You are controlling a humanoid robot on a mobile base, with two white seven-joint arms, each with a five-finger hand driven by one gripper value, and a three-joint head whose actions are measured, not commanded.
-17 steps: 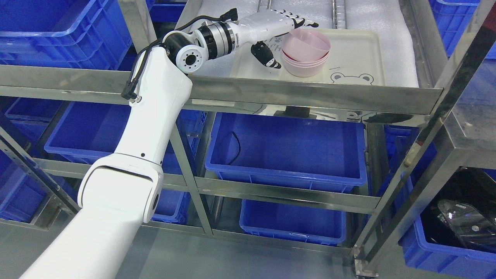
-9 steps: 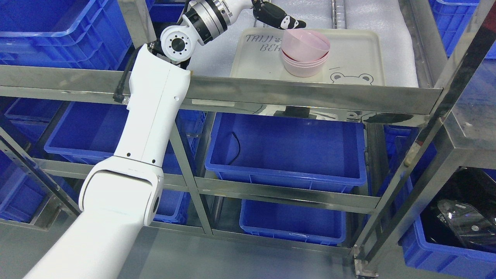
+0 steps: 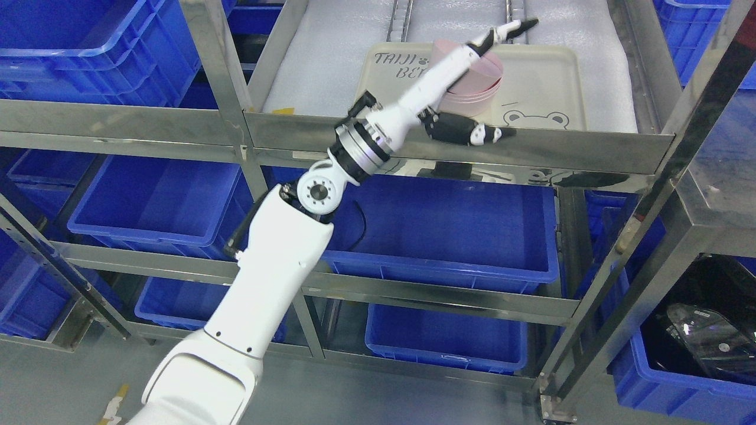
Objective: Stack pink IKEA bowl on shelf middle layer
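Observation:
A stack of pink bowls [image 3: 483, 91] stands on a cream tray [image 3: 549, 77] with a bear print, on the shelf's foam-lined layer. My left arm comes up from the lower left and crosses the front rail. My left hand [image 3: 511, 79] is open: the fingers [image 3: 502, 34] stretch up and right across the front of the stack, and the thumb [image 3: 472, 133] points right along the rail. The hand holds nothing. It hides the stack's left part. The right arm is out of view.
The steel front rail [image 3: 590, 150] and the upright posts [image 3: 667, 195] frame the shelf. Blue bins [image 3: 449, 236] fill the layers below and the racks at left. A bin at lower right holds a black item [image 3: 709, 336].
The arm has moved from the upper left to the front of the shelf. The hand has left the back of the tray and now reaches across the bowl stack. The bowls have not moved.

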